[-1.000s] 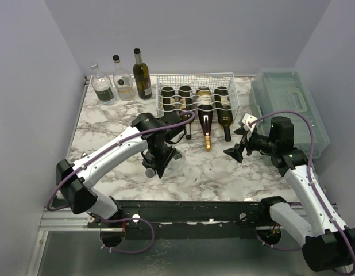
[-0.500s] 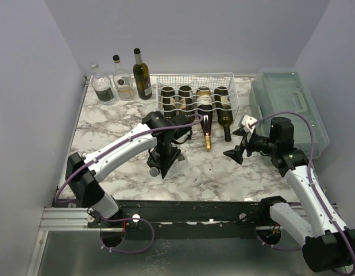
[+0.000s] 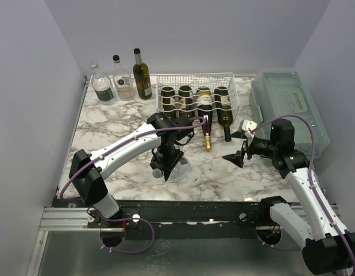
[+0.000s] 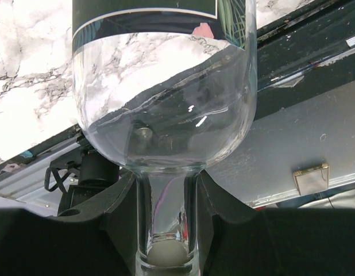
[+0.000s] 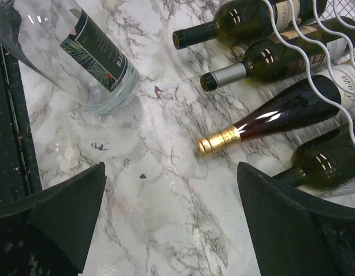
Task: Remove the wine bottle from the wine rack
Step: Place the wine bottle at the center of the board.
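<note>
The wine bottle (image 3: 180,168) is clear glass with a dark label. My left gripper (image 3: 165,163) is shut on its neck (image 4: 166,201), low over the marble, in front of the wine rack. The right wrist view shows the wine bottle (image 5: 97,57) tilted, base down near the table. The white wire wine rack (image 3: 224,76) stands at the back centre with several bottles lying in it, a gold-capped dark one (image 3: 206,123) sticking out. My right gripper (image 3: 238,146) is open over bare marble, near the gold cap (image 5: 217,141). Its fingertips (image 5: 68,213) hold nothing.
Three bottles (image 3: 121,80) stand upright at the back left. A translucent plastic box with a handle (image 3: 289,109) lies along the right edge. A black rail (image 3: 189,210) runs along the table's near edge. The rack's wire front (image 5: 315,52) is close to my right gripper.
My left arm has carried the wine bottle slightly to the right, still gripped by the neck. My right gripper has shifted a little toward the near edge, still open.
</note>
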Robot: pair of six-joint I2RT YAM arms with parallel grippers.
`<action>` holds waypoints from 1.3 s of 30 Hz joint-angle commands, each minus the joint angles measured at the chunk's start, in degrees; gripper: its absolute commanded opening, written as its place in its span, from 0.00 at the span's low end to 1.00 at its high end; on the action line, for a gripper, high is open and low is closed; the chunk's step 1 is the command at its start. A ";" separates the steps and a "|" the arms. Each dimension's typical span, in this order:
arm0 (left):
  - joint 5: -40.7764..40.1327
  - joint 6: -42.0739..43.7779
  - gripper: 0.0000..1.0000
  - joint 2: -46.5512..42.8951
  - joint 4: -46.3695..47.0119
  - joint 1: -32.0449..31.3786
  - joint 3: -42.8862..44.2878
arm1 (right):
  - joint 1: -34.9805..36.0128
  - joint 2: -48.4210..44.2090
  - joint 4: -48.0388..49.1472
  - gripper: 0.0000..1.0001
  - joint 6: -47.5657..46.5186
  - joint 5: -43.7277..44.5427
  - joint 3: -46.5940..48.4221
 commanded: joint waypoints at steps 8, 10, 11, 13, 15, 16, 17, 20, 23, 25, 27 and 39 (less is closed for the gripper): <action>1.33 1.06 0.19 0.66 1.01 -0.41 1.36 | -0.24 -0.30 -1.74 1.00 -1.37 -2.39 -0.59; 1.18 1.15 0.21 0.87 0.99 -0.42 1.52 | -0.29 -0.33 -1.83 0.99 -1.45 -2.38 -0.54; 1.18 1.16 0.22 0.95 0.91 -0.39 1.53 | -0.24 -0.36 -1.86 0.99 -1.52 -2.37 -0.50; 1.11 1.24 0.22 1.28 0.82 -0.35 1.82 | -0.22 -0.41 -1.95 0.99 -1.56 -2.31 -0.53; 0.84 1.24 0.25 1.55 0.78 -0.39 2.18 | -0.26 -0.45 -1.92 1.00 -1.66 -2.47 -0.50; 0.74 1.22 0.25 1.69 0.76 -0.40 2.34 | -0.20 -0.54 -1.91 1.00 -1.68 -2.43 -0.54; 0.67 1.16 0.26 1.81 0.72 -0.39 2.56 | -0.25 -0.51 -1.97 0.99 -1.67 -2.51 -0.57; 0.50 1.33 0.30 2.13 0.59 -0.35 3.15 | -0.25 -0.57 -2.01 0.99 -1.69 -2.59 -0.56; 0.12 1.41 0.33 2.56 0.55 -0.35 3.95 | -0.26 -0.68 -2.10 0.99 -1.84 -2.63 -0.47; 0.12 1.42 0.34 2.92 0.54 -0.40 4.42 | -0.22 -0.64 -2.10 1.00 -1.83 -2.66 -0.49; 0.12 1.40 0.34 3.21 0.54 -0.37 4.75 | -0.26 -0.67 -2.18 0.99 -1.94 -2.61 -0.46; -0.23 1.42 0.40 3.30 0.26 -0.35 5.61 | -0.26 -0.76 -2.40 0.99 -2.20 -2.83 -0.43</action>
